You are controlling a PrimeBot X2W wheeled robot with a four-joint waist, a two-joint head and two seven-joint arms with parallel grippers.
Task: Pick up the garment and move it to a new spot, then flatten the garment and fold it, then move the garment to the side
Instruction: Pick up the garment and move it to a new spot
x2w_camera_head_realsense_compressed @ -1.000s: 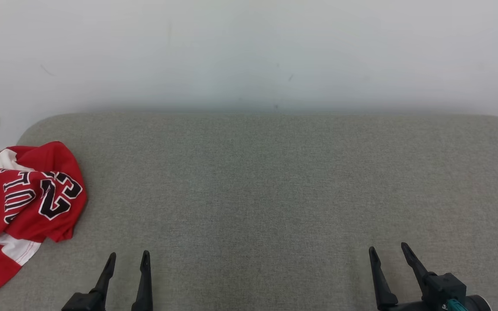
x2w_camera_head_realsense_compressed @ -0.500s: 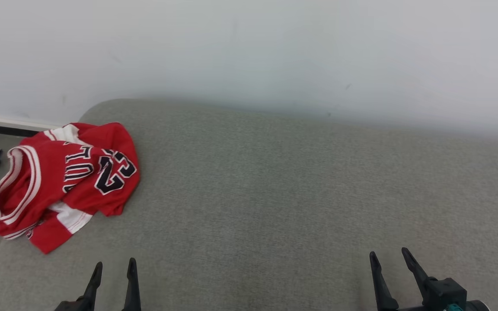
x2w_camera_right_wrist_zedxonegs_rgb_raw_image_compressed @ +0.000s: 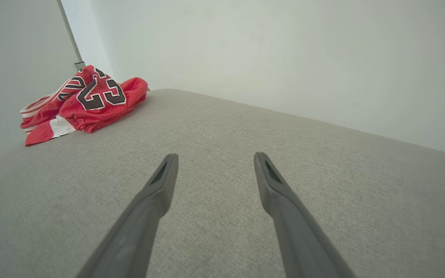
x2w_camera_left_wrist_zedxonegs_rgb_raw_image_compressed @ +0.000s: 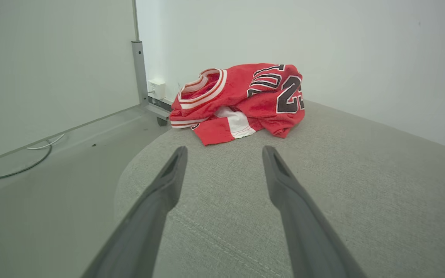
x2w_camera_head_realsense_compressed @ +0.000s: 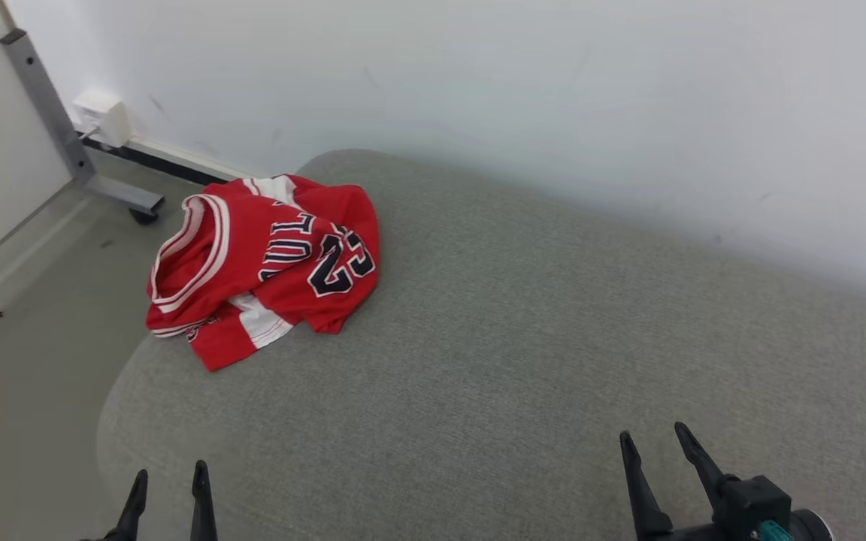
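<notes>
1. garment [x2w_camera_head_realsense_compressed: 264, 267]: one red jersey with white-and-red banded trim at the neck opening. It bears a dark number 23 outlined in white; the lettering above the number is folded over and cannot be read in full. Condition: crumpled in a loose heap, not spread. Location: the far left corner of the cushioned surface [x2w_camera_head_realsense_compressed: 523, 338], at its rounded edge and near the wall [x2w_camera_head_realsense_compressed: 478, 83]. A red-and-white hem flap sticks out on the near side. Neither gripper touches it.

2. cushioned surface: grey woven fabric with rounded corners, its back edge set along the wall.

3. left gripper [x2w_camera_head_realsense_compressed: 169, 470]: two long dark fingers, spread apart with nothing between them. It sits at the lower left of the head view, over the near left edge of the fabric. In the left wrist view the fingers point toward the garment and stop well short of it.

4. right gripper [x2w_camera_head_realsense_compressed: 651, 430]: fingers parted and empty. It sits at the lower right of the head view, over bare fabric and well apart from the garment.

5. wall: pale and plain, with a few small marks.

6. floor [x2w_camera_head_realsense_compressed: 27, 323]: grey-beige, to the left of the surface.

7. metal post [x2w_camera_head_realsense_compressed: 49, 113]: grey, on a base with a dark caster [x2w_camera_head_realsense_compressed: 143, 217], standing left of the garment.

8. white box [x2w_camera_head_realsense_compressed: 104, 118]: small, low on the wall beside the post; possibly a socket, too small to tell.

9. cable [x2w_camera_left_wrist_zedxonegs_rgb_raw_image_compressed: 33, 163]: dark, lying on the floor at the foot of the left panel.
</notes>
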